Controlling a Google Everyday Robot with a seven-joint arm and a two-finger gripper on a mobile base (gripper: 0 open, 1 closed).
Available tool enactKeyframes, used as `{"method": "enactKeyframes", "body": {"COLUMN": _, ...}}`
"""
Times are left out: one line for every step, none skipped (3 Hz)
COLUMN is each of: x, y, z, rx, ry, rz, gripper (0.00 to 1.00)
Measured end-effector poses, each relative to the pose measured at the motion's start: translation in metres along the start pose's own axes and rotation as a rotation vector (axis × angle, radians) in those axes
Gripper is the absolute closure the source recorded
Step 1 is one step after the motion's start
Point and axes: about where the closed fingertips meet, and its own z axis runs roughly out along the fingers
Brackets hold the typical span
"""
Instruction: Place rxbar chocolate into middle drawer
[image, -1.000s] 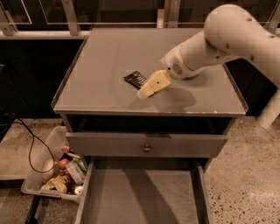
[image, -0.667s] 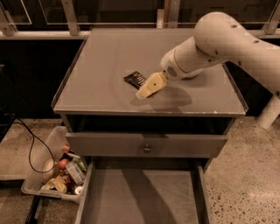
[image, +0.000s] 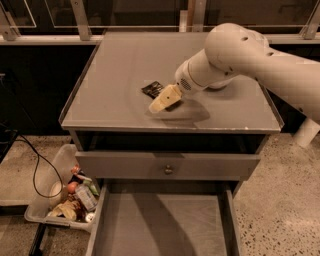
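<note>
The rxbar chocolate (image: 152, 89), a small black wrapper, lies flat on the grey cabinet top (image: 115, 75) near its middle. My gripper (image: 163, 101), cream-coloured at the end of the white arm (image: 235, 52), sits low over the top at the bar's right end and covers part of it. The arm reaches in from the right. The middle drawer (image: 160, 227) is pulled out below the cabinet, its bare grey floor showing with nothing in it.
A grey drawer front with a small round knob (image: 168, 169) stands slightly out above the open drawer. A clear bin of snacks and cans (image: 67, 197) sits on the floor at the left, next to a black cable (image: 37, 160). A railing runs behind the cabinet.
My gripper and arm have shifted a little to the left, closer over the bar. The bar has not moved.
</note>
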Motion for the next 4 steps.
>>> {"method": "enactKeyframes", "body": {"x": -0.001, "y": 0.003, "z": 0.006, "rx": 0.004, "ry": 0.005, "rz": 0.013, "gripper": 0.00}}
{"method": "enactKeyframes", "body": {"x": -0.001, "y": 0.003, "z": 0.006, "rx": 0.003, "ry": 0.005, "rz": 0.013, "gripper": 0.00}}
{"method": "enactKeyframes", "body": {"x": 0.001, "y": 0.006, "z": 0.012, "rx": -0.014, "ry": 0.011, "rz": 0.020, "gripper": 0.00}}
{"method": "enactKeyframes", "body": {"x": 0.004, "y": 0.008, "z": 0.018, "rx": -0.030, "ry": 0.023, "rz": 0.023, "gripper": 0.00}}
